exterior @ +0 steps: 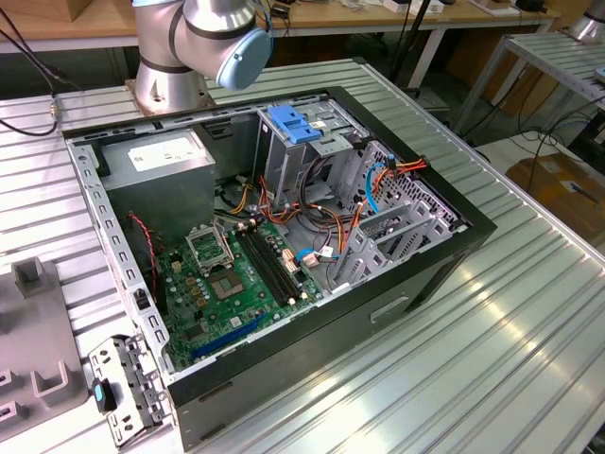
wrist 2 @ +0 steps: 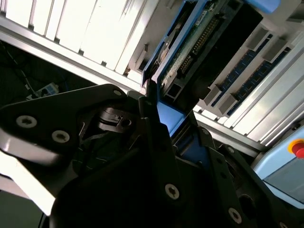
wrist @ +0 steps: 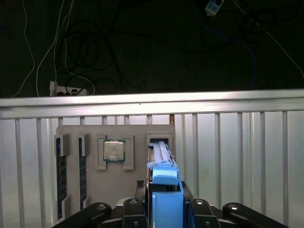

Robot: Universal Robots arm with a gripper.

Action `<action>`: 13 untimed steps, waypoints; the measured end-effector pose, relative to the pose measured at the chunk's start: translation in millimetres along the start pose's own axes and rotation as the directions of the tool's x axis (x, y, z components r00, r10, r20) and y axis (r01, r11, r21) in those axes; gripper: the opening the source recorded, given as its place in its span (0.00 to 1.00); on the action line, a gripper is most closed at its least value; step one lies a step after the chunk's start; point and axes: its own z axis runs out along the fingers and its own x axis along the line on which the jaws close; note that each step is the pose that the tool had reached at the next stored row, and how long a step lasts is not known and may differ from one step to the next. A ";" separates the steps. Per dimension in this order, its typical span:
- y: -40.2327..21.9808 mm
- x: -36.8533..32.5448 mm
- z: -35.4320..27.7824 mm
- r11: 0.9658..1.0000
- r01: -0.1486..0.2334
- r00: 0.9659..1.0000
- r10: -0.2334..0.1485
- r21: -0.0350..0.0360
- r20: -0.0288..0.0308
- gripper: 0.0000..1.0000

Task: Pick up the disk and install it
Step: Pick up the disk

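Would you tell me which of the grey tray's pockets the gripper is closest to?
The end pocket holding the blue-railed disk, beside the processor chip; the memory sticks lie farther.

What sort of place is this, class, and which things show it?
Probably a robotics lab bench for computer assembly: a grey robot arm stands by an open black metal computer case with a green motherboard, on a ribbed aluminium table.

Exterior view high over computer case (exterior: 284, 364), wrist views close behind end effector (wrist: 165, 195), both sharing the disk (wrist: 165, 176) (wrist 2: 190, 47)
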 end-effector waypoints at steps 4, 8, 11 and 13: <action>0.0 0.1 -1.8 1.000 0.000 1.000 0.000 0.000 0.000 0.36; -0.1 0.1 -4.0 1.000 0.000 1.000 0.000 0.000 0.000 0.36; -0.1 0.2 -5.9 1.000 0.000 1.000 0.000 0.000 0.000 0.36; -0.1 0.2 -6.8 1.000 0.000 1.000 0.000 0.000 0.000 0.36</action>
